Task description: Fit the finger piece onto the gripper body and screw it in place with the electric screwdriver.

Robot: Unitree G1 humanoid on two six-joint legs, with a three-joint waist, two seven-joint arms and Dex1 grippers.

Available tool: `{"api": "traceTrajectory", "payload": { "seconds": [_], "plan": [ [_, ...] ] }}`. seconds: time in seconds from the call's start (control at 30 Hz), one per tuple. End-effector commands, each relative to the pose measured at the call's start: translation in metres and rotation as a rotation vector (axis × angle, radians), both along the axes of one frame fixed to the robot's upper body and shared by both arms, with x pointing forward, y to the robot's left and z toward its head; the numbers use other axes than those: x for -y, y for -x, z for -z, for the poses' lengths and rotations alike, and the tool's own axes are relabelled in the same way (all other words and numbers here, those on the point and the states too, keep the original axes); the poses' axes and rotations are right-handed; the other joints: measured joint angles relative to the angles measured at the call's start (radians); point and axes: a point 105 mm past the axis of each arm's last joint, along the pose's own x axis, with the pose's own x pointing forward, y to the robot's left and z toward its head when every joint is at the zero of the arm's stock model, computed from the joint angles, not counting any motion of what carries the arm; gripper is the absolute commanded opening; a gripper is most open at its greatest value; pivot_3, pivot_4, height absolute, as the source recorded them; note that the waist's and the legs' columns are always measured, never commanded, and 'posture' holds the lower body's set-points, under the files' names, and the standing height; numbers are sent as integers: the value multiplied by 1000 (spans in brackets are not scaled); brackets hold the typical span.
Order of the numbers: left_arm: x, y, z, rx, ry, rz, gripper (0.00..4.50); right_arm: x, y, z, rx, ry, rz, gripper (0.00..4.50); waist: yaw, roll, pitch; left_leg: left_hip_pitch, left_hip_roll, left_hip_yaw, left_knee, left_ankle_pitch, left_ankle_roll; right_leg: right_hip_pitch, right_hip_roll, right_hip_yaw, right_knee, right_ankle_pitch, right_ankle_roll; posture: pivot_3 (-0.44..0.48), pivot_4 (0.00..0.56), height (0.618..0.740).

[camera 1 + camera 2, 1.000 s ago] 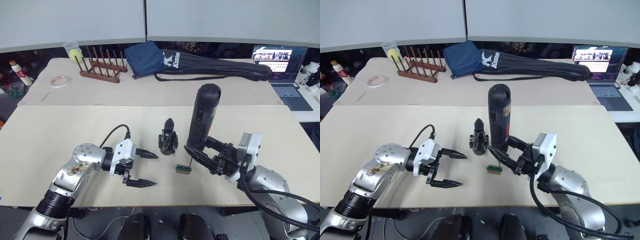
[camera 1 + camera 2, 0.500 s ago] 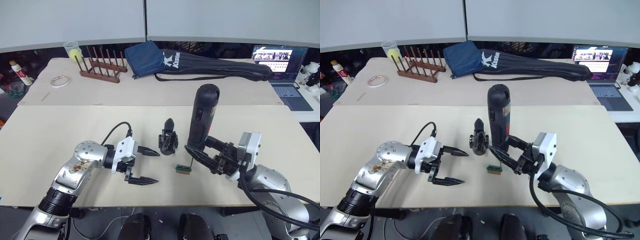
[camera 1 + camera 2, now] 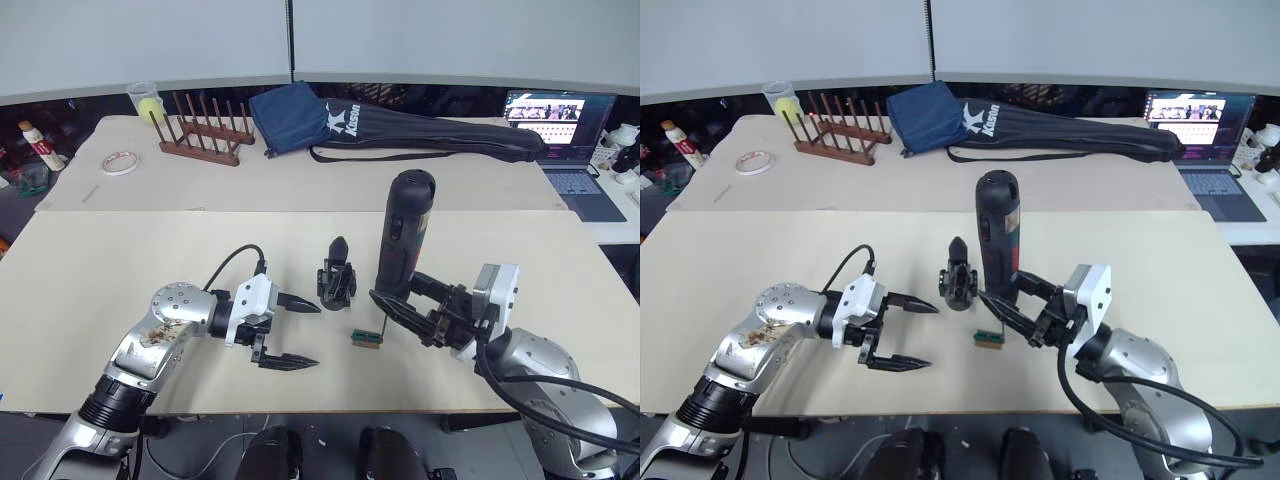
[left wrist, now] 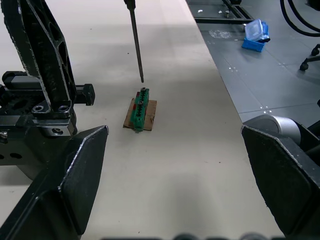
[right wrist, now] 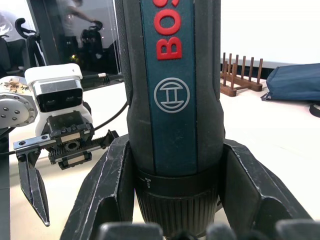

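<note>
R gripper [image 3: 400,305] clamps electric screwdriver [image 3: 403,232] upright, right of gripper body [image 3: 336,278]; L gripper [image 3: 295,332] wide open, empty.

On the pale counter [image 3: 120,260], the right gripper [image 3: 395,305] at lower right of centre clamps the electric screwdriver [image 3: 404,236] upright, its thin bit pointing down just above a small green block [image 3: 366,338]. The gripper body [image 3: 337,280] stands at frame centre, immediately left of the screwdriver. At lower left, the left gripper [image 3: 298,333] hovers with fingers spread, pointing toward the gripper body.
</note>
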Motion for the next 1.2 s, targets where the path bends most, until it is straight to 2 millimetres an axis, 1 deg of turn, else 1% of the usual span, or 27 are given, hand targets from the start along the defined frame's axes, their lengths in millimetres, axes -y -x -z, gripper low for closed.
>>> {"api": "traceTrajectory", "payload": {
  "seconds": [0.03, 0.47, 0.7, 1.2],
  "plan": [
    [2, 2, -6, 28, 3, 18, 4500, -3, 6, -17, 94, -9, -25, 1947, 0, 0, 0, 0, 0, 0, 0, 0, 0, 0, 0, 0, 0, 0, 0, 0, 150, 740],
    [1, 1, -5, 31, -5, 19, 4500, -5, 6, -17, 87, -16, -28, 1947, 0, 0, 0, 0, 0, 0, 0, 0, 0, 0, 0, 0, 0, 0, 0, 0, 150, 740],
    [2, 1, -5, 33, -5, 20, 4500, -4, 6, -13, 75, -11, -25, 1946, 0, 0, 0, 0, 0, 0, 0, 0, 0, 0, 0, 0, 0, 0, 0, 0, 150, 740],
    [2, 1, -4, 36, -9, 22, 4500, -6, 5, -15, 79, -11, -21, 1946, 0, 0, 0, 0, 0, 0, 0, 0, 0, 0, 0, 0, 0, 0, 0, 0, 150, 740]
  ]
}}
